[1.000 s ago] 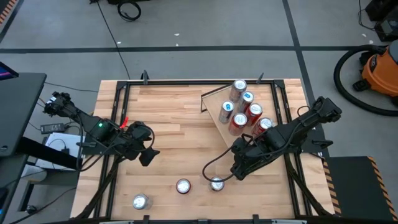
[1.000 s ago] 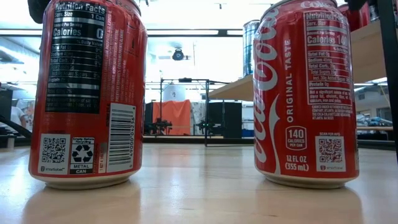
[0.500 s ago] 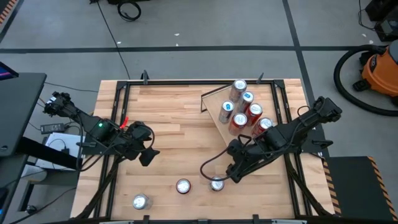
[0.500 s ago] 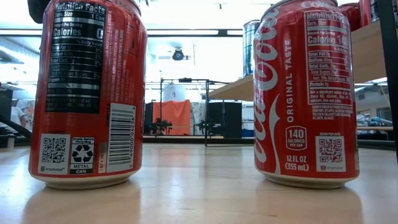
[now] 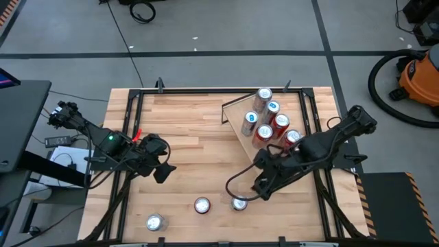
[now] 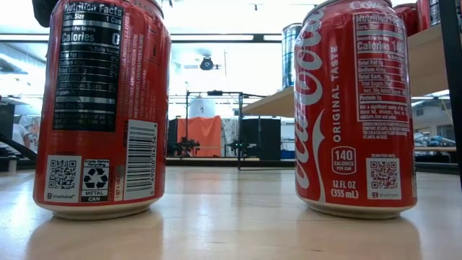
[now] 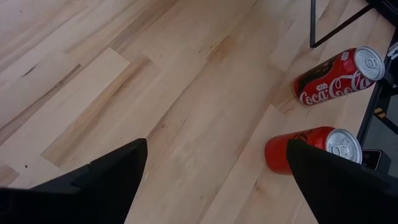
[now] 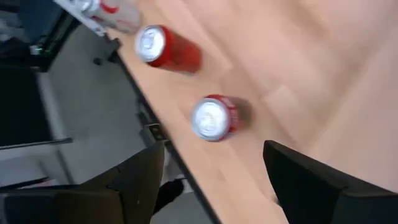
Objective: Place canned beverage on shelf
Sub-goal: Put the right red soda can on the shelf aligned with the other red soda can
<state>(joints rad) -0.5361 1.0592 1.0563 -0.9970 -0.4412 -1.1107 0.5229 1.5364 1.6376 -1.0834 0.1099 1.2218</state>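
Note:
Three cans stand upright near the table's front edge. The right one is a red can (image 5: 239,203), (image 8: 211,118). A second red can (image 5: 202,205), (image 8: 165,46) stands to its left, and a silver-topped can (image 5: 153,221) is farther left. My right gripper (image 5: 252,195), (image 8: 214,149) hovers open well above and to the right of the right can, with nothing between its fingers. The shelf (image 5: 236,110), a raised light plank, carries several cans (image 5: 271,120) at the back right. My left gripper (image 5: 164,173), (image 7: 217,149) waits open over the table's left side.
Black frame rails (image 5: 307,130) run along the table's sides and back. In the low view the two red cans (image 6: 101,108), (image 6: 354,108) fill the foreground, and the shelf's edge (image 6: 426,58) shows at the upper right. Bare wood (image 5: 192,130) lies between the arms.
My right gripper has risen above the right can and tipped a little, leaving the top of the low view. The cans have stayed where they stood.

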